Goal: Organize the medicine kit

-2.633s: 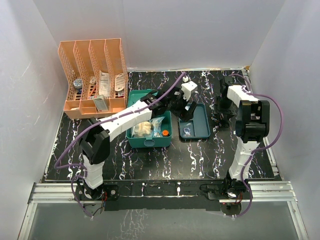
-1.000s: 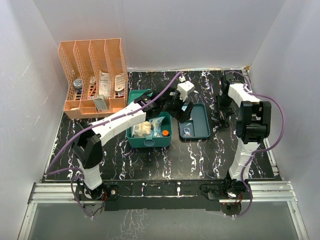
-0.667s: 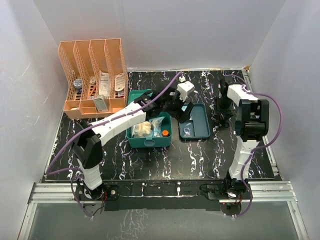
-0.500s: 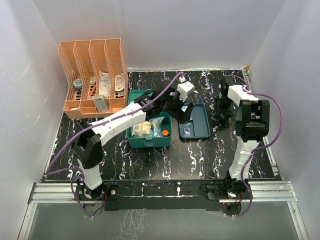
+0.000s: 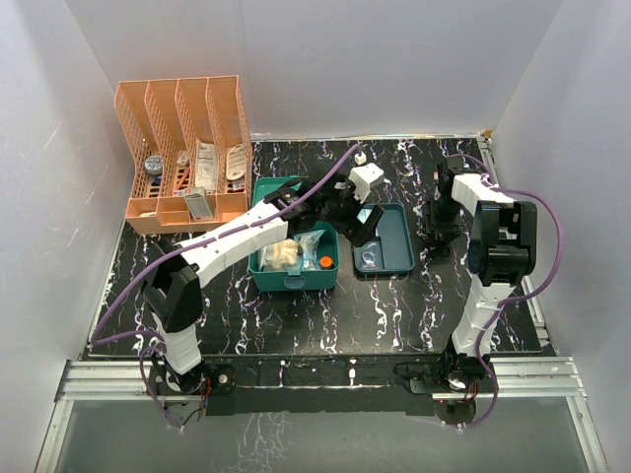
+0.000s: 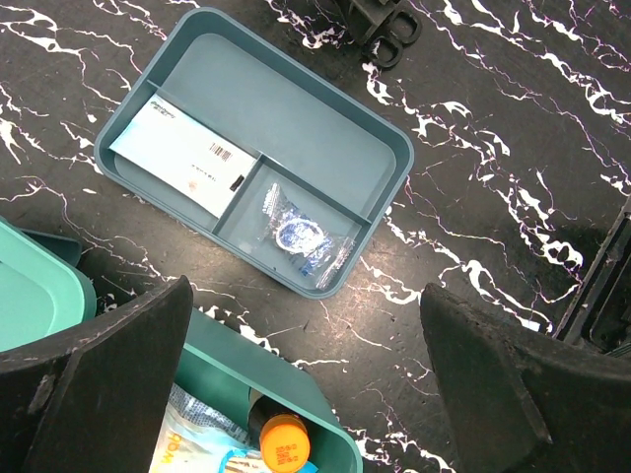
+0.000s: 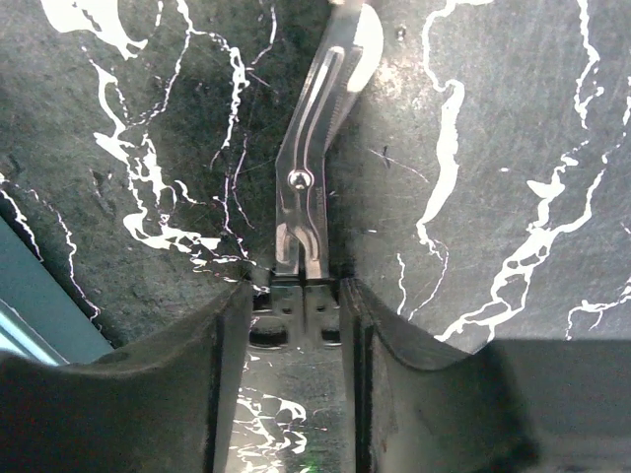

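Kit: medicine kit (image 5: 294,276) sits mid-table with its lid thrown back toward 12 o'clock and its body open to the ceiling.
Insert: darker insert tray (image 5: 402,246) lies out on the table (image 5: 394,310) at 3 o'clock of the kit, just beside it, not inside.
Tray contents: white barcoded packet (image 6: 182,163) in the medium compartment; clear sachet (image 6: 301,236) in the small one.
Kit contents: orange-capped bottle (image 6: 281,443) in the corner nearest the tray, soft packets beside it.
Left gripper: left gripper (image 6: 306,296) hangs above the gap between kit and tray, fingers spread wide, nothing in them.
Scissors: angled metal scissors (image 7: 308,187) lie flat on the table, blades toward 12 o'clock in the right wrist view.
Right gripper: right gripper (image 7: 294,296) is low over the table at 3 o'clock of the tray, apart from it. Its fingers (image 7: 222,374) are closing in on both sides of the scissors' black handles.
Rack: orange file rack (image 5: 187,128) stands at 10 o'clock of the kit, close beside it, with small supplies in its slots.
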Motion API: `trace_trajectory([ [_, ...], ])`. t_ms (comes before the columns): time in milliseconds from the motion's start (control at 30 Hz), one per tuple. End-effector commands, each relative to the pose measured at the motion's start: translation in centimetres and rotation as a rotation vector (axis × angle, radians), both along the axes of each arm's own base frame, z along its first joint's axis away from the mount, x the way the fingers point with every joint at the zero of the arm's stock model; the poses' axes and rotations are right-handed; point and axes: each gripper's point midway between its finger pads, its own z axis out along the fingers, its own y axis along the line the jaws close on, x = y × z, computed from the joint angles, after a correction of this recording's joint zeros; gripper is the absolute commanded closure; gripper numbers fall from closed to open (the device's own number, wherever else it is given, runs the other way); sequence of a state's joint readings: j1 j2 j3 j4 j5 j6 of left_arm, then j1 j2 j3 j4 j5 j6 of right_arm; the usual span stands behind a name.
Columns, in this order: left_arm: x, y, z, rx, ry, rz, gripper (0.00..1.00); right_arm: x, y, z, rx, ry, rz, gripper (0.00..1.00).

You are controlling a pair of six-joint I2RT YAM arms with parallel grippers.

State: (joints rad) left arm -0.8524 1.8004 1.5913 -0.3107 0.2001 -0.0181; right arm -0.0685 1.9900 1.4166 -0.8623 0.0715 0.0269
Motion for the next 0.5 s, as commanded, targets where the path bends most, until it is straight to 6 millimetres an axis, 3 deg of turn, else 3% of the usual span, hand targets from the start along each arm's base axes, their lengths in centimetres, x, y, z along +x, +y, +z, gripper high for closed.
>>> trace_trajectory([
  [0,-0.65,0.65,3.21,-0.048,-0.039,-0.016,0.01,-0.64,-0.31,-0.7,-0.007,0.023,0.002,0.67],
  [300,-0.76,0.71,3.21,-0.048,-0.039,-0.019,0.01,-0.89,-0.53,-0.6,-0.018,0.024,-0.002,1.0],
  [467,-0.84,0.83,3.02,-0.045,-0.037,-0.018,0.01,-0.74,-0.66,0.03,-0.028,0.009,-0.008,1.0],
])
